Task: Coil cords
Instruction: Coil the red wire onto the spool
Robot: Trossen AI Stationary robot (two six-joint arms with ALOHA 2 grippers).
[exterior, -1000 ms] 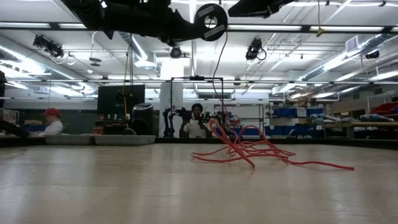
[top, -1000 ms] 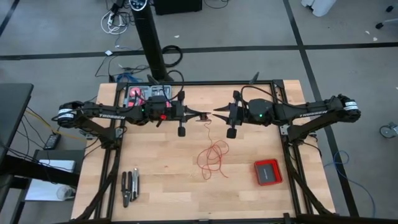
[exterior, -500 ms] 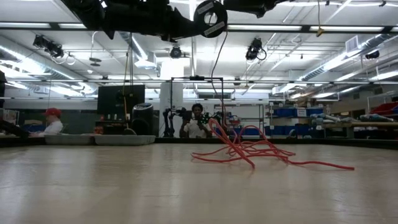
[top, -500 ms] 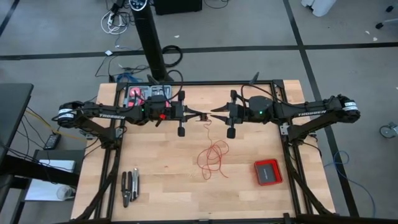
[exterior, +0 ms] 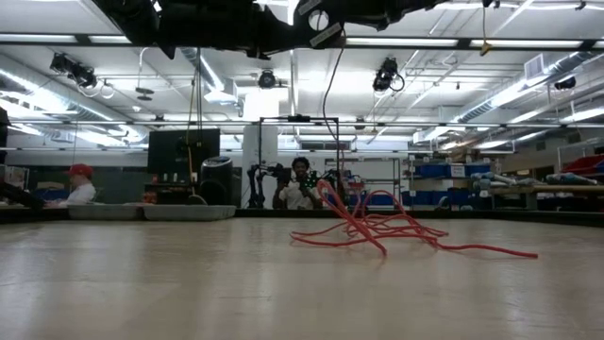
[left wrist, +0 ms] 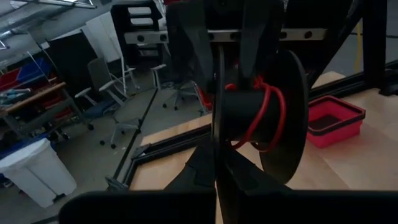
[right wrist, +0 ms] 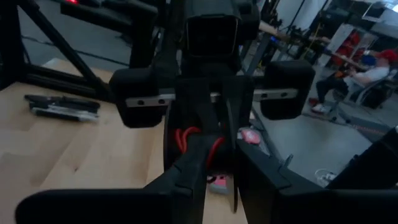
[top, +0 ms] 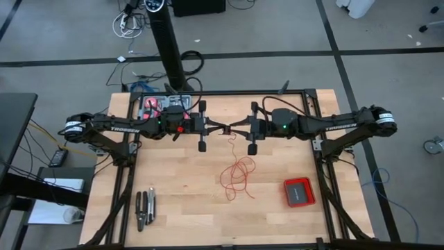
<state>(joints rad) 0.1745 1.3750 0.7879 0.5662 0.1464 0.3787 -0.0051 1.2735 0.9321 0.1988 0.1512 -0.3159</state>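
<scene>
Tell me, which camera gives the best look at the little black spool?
The left wrist view: the black spool fills it, red wire wound around it. The right wrist view shows it partly hidden, the low view its round face cut off at the top, the high view a speck.

The two grippers, left (top: 220, 128) and right (top: 234, 129), meet above the table's (top: 173, 201) rear middle. The wire (top: 237, 177) lies below them, the box (top: 299, 192) to its right, pliers (top: 145, 209) front-left.

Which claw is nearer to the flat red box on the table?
The right claw. It hangs above the table's middle, and the red box lies on its arm's side. The left claw, beside it, is slightly farther.
</scene>
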